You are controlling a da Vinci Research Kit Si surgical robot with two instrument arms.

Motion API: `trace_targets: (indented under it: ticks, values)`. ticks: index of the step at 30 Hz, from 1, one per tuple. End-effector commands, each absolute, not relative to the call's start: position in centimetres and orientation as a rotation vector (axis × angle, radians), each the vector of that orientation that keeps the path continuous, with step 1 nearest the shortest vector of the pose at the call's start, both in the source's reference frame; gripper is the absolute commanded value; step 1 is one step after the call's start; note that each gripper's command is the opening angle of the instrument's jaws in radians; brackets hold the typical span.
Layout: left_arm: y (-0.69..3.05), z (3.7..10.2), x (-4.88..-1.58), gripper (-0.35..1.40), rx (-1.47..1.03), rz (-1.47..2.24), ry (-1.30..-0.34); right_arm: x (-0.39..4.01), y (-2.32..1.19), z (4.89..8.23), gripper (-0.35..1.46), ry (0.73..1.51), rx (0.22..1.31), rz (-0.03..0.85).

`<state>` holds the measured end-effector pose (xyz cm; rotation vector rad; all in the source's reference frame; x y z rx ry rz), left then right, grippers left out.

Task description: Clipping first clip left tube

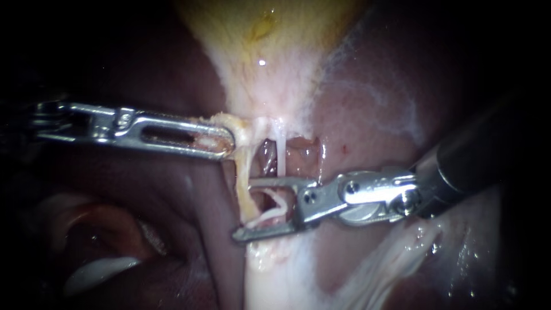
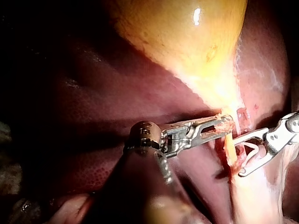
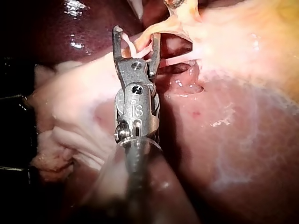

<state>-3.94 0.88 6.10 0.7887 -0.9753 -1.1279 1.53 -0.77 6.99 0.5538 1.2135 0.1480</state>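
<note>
Endoscope view shows the left tube [image 1: 243, 192], a yellowish, ragged strand with a wet sheen. It runs from the gallbladder [image 1: 270, 34] neck at 12 o'clock down toward 6 o'clock, just left of centre. Its lower stretch lies in the gap between the right instrument's [image 1: 242, 210] jaws, near their tips. Those jaws stand wide open, one above and one below, and are not closed on it. A pale pinkish strand curls deeper inside the same gap.

At 1 o'clock from the left tube, a thinner white right tube [image 1: 281, 155] hangs straight across a dark window in the tissue. At 10 o'clock, the left instrument [image 1: 229, 140] has its slotted jaws clamped on the yellow tissue at the top of the left tube.

Dark red liver [image 1: 373, 115] surrounds everything, with whitish film at 2 o'clock.

From the right wrist view, the right instrument [image 3: 136, 35] straddles the orange strand [image 3: 161, 27], which enters between its spread jaws.
</note>
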Motion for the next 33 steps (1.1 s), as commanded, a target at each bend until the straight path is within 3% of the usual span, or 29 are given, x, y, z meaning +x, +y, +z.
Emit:
trace_targets:
  ticks: [1, 17, 25, 28, 31, 33]
  values:
    - [0.88, 6.1, -3.94, -0.35, 0.789, -1.128, -0.975, 1.55, -0.79, 7.01, 0.5, 1.213, 0.556, 0.149]
    - [0.88, 6.1, -3.96, -0.35, 0.788, -1.129, -0.975, 1.83, -1.11, 7.31, 0.5, 1.203, 0.621, 0.146]
    - [0.88, 6.09, -3.97, -0.35, 0.788, -1.129, -0.975, 1.8, -1.11, 7.32, 0.46, 1.206, 0.622, 0.145]
    - [0.88, 6.09, -3.96, -0.35, 0.788, -1.129, -0.975, 1.74, -1.1, 7.33, 0.21, 1.198, 0.625, 0.14]
    - [0.88, 6.09, -3.96, -0.35, 0.788, -1.129, -0.975, 1.62, -1.09, 7.34, -0.35, 1.188, 0.575, 0.171]
    - [0.88, 6.1, -3.96, -0.35, 0.788, -1.129, -0.975, 1.58, -1.04, 7.35, -0.35, 1.181, 0.57, 0.178]
